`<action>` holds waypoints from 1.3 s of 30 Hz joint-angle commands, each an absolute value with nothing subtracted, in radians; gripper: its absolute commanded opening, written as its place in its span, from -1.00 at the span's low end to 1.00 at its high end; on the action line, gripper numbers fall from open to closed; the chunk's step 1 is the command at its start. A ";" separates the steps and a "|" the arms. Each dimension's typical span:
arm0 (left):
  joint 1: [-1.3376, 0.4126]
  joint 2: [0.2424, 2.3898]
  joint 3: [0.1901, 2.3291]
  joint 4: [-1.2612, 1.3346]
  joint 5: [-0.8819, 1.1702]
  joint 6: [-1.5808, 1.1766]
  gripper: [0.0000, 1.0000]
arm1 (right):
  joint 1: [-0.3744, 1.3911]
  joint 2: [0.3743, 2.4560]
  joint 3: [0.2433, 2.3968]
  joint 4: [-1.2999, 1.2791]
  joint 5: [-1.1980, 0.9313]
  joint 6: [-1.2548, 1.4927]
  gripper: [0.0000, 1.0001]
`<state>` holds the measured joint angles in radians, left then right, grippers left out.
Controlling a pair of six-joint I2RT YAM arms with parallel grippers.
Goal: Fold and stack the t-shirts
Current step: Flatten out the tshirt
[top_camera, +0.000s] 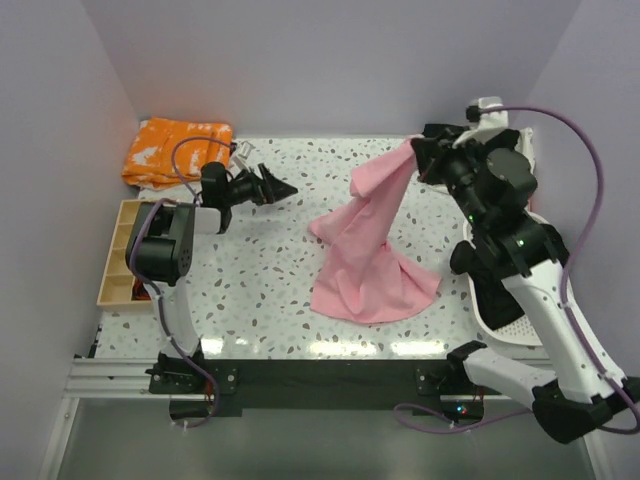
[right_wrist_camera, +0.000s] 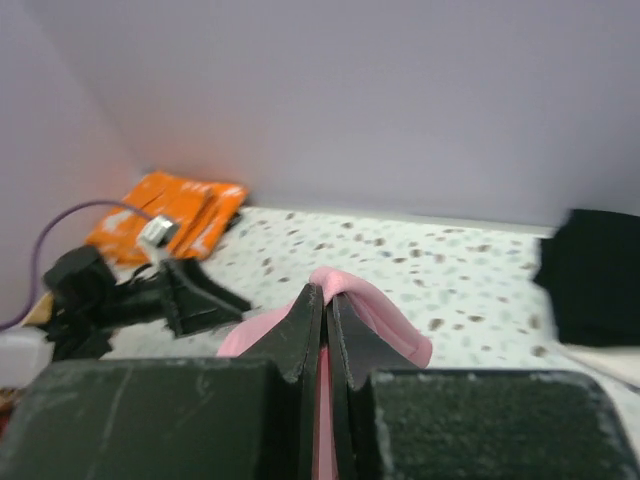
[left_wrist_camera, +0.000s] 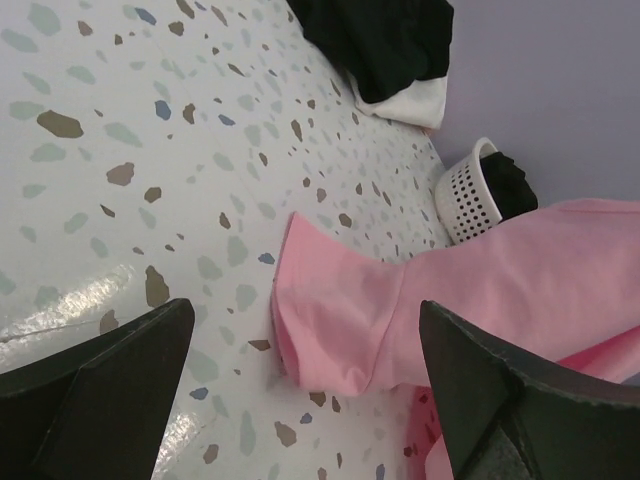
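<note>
My right gripper [top_camera: 418, 158] is pinched fully shut on an edge of the light pink t-shirt [top_camera: 365, 260]. I hold it up over the far right of the table [top_camera: 240, 280], so the fabric drapes down and its lower part pools on the speckled top near the middle. My left gripper [top_camera: 275, 187] hangs with jaws spread wide and nothing in them, left of the pink shirt and pointing toward it, while the black and off-white t-shirts [left_wrist_camera: 385, 45] lie heaped by the back wall.

Bright even light, glare on table [top_camera: 350, 347], right wrist view blurred
</note>
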<state>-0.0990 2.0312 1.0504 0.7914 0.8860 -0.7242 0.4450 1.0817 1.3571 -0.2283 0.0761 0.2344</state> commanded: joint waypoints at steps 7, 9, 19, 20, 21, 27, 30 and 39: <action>-0.279 2.034 1.301 0.374 0.719 -0.560 1.00 | 0.445 0.812 1.283 -0.587 0.845 0.238 -1.00; -0.320 2.054 1.336 0.361 0.710 -0.548 1.00 | 0.445 0.795 1.281 -0.609 0.885 0.235 -1.00; -0.509 2.098 1.377 0.236 0.344 -0.367 1.00 | 0.443 0.793 1.243 -0.608 0.844 0.250 -1.00; -0.532 2.102 1.374 0.236 0.328 -0.353 1.00 | 0.443 0.799 1.238 -0.598 0.836 0.250 -1.00; -0.540 2.103 1.368 0.257 0.342 -0.353 1.00 | 0.443 0.802 1.229 -0.594 0.830 0.250 -1.00; -0.629 2.056 1.264 0.293 0.319 -0.373 1.00 | 0.443 0.842 1.255 -0.560 0.834 0.210 -1.00; -0.689 1.996 1.194 0.298 0.275 -0.373 1.00 | 0.445 0.882 1.296 -0.561 0.850 0.169 -1.00; -0.808 1.922 1.005 0.379 0.337 -0.428 1.00 | 0.445 0.850 1.273 -0.528 0.854 0.138 -1.00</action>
